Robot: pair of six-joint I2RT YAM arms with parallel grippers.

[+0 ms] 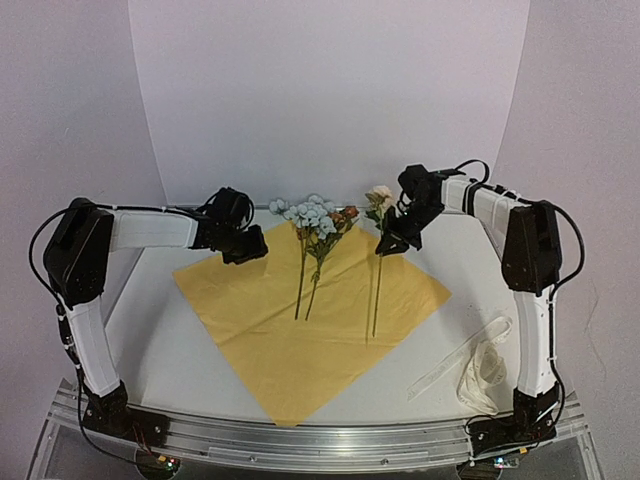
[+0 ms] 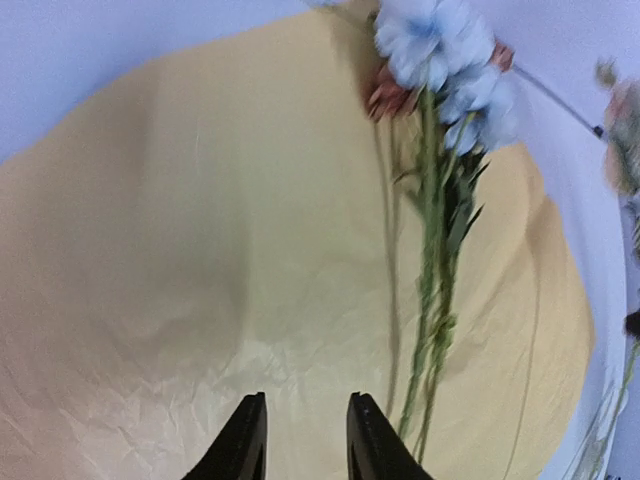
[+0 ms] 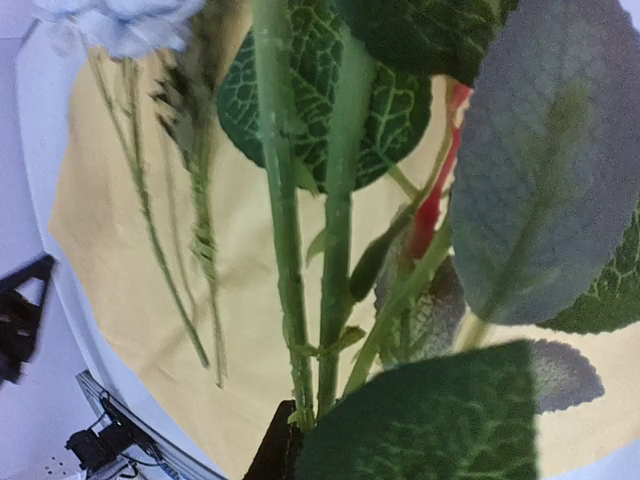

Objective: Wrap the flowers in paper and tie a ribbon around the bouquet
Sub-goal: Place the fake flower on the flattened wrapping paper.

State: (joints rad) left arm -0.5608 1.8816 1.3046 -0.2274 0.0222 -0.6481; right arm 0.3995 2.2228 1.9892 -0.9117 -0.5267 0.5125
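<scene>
The paper lies flat, yellow face up, as a diamond on the table. Part of the flowers, a pale blue and pink bunch, rests on its far corner with the stems pointing toward me. My right gripper is shut on the stems of a cream-bloomed spray, holding it over the paper's right side; large leaves hide one finger. My left gripper hovers over the paper's left corner. Its jaws stand apart with nothing between them, left of the blue bunch's stems. The ribbon lies loosely piled at the front right.
A white curved backdrop closes the far side. A metal rail runs along the near edge between the arm bases. The right arm's upright link stands beside the ribbon.
</scene>
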